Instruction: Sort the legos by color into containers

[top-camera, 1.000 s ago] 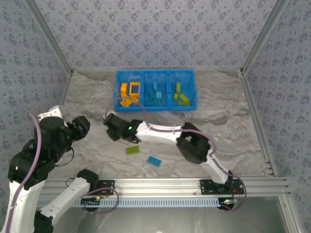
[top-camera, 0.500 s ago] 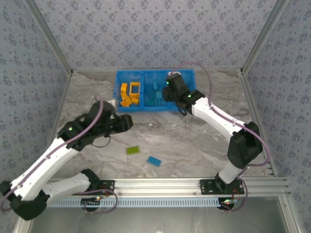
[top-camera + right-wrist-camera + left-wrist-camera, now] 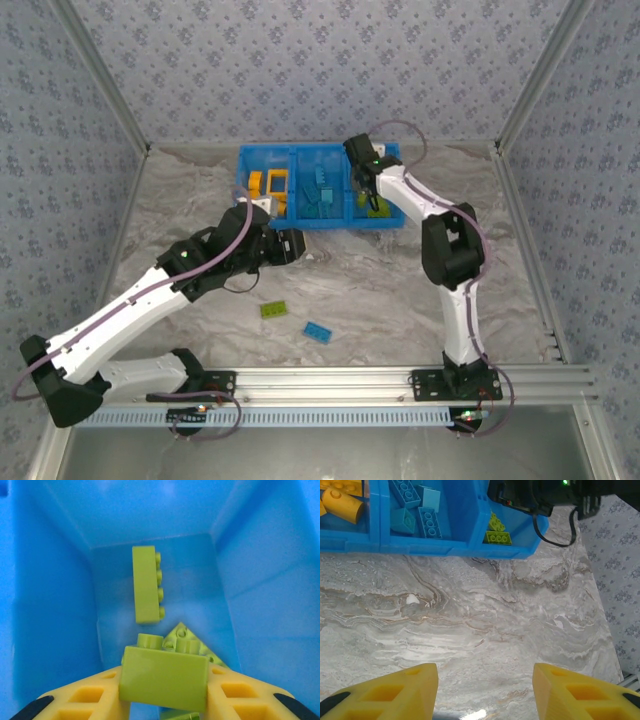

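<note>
Marbled grey table [image 3: 430, 290], patterned walls on three sides. You have the long blue bin [image 3: 320, 149] at the far edge: orange bricks [image 3: 262, 196] in its left compartment, blue bricks [image 3: 318, 196] in the middle, lime bricks [image 3: 147, 585] in the right. Right claw [image 3: 164, 684] hangs over the right compartment, pinching a held lime brick [image 3: 162, 675] above the ones lying there. Left claw [image 3: 485, 676] hovers over bare table near the bin's front wall, fingers spread. Nearer you, close together on the table: a loose lime brick [image 3: 273, 309] and a loose blue brick [image 3: 318, 332].
</note>
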You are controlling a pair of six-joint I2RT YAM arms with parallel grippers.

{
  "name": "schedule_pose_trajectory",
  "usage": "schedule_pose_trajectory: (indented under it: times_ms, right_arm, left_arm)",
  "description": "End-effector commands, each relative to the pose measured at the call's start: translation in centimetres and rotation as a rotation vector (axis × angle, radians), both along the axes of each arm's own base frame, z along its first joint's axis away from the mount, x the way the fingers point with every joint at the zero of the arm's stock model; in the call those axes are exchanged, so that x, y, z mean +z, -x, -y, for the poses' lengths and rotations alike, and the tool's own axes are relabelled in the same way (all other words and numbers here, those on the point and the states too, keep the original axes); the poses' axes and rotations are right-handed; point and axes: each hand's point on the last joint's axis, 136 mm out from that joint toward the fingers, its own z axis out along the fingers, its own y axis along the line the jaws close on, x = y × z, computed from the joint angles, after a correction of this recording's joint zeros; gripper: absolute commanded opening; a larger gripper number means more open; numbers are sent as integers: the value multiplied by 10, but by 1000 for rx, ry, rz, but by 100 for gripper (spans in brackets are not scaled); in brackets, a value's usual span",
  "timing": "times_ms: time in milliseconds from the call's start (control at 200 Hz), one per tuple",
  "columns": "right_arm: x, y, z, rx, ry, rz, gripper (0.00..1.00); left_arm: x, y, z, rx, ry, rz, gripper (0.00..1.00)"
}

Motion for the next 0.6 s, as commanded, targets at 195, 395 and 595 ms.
schedule_pose_trajectory:
  times_ms: [195,395,595]
  right_arm:
    - [-37,-16,28,-137,104,-94,41]
    - [-24,-20,22,-102,66,-71,58]
    - [30,-16,12,-71,23,27,57]
  left_arm:
    - [25,-3,-1,6,32,65,53]
    - [13,1,-2,0,12,42,53]
    - [-3,5,-5,5,-7,10,53]
